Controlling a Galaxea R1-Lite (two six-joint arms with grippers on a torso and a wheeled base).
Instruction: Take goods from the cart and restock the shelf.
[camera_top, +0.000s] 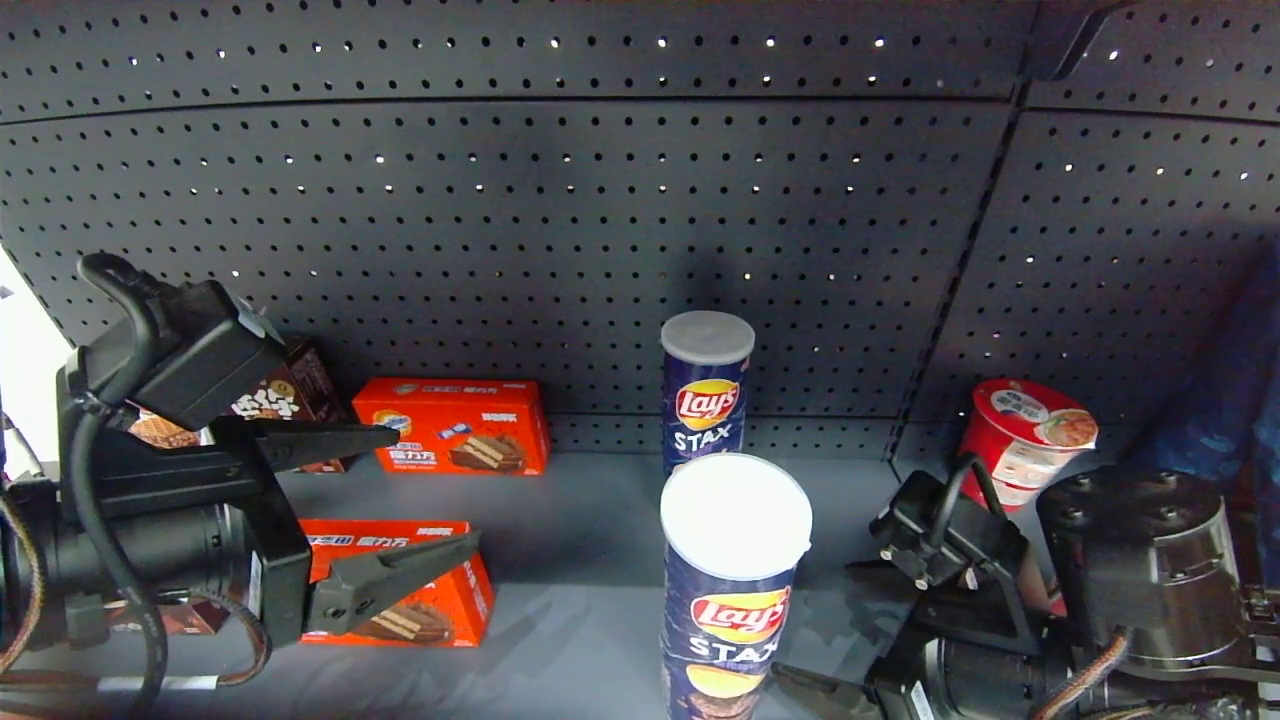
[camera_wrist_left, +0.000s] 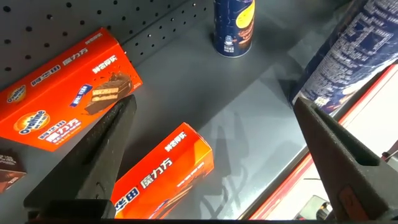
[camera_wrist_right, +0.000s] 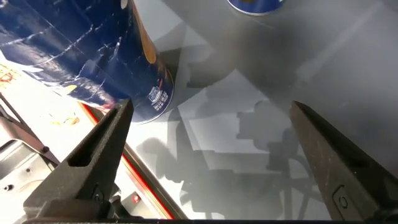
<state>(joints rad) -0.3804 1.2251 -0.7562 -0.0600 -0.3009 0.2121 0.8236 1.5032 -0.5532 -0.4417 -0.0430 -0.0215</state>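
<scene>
Where the shelf (camera_top: 560, 560) ends at its front edge, a chip can (camera_top: 735, 580) is seen standing upright, its long axis vertical and its white lid facing up. In the right wrist view its base is seen close to the red strip along that edge. A second chip can (camera_top: 706, 390) of the same kind is stood directly behind it near the pegboard wall (camera_top: 560, 220), also upright with the lid on top, and the two are kept apart.

The left gripper (camera_top: 435, 490) is held to the left of the cans with its fingers spread wide, and nothing is clamped between them. Under it an orange box (camera_top: 420, 600) is laid flat, with its long axis running along the shelf. Another orange box (camera_top: 455, 425) is set farther back against the wall, with its long axis running the same way. A brown box (camera_top: 290, 385) is partly hidden behind the left arm.

The right gripper (camera_wrist_right: 210, 109) is kept low, just to the right of the front can, with its fingers wide apart and nothing held. The can is seen beside one finger, and whether they touch cannot be told. A red noodle cup (camera_top: 1025, 435) is placed at the back right, tilted slightly.
</scene>
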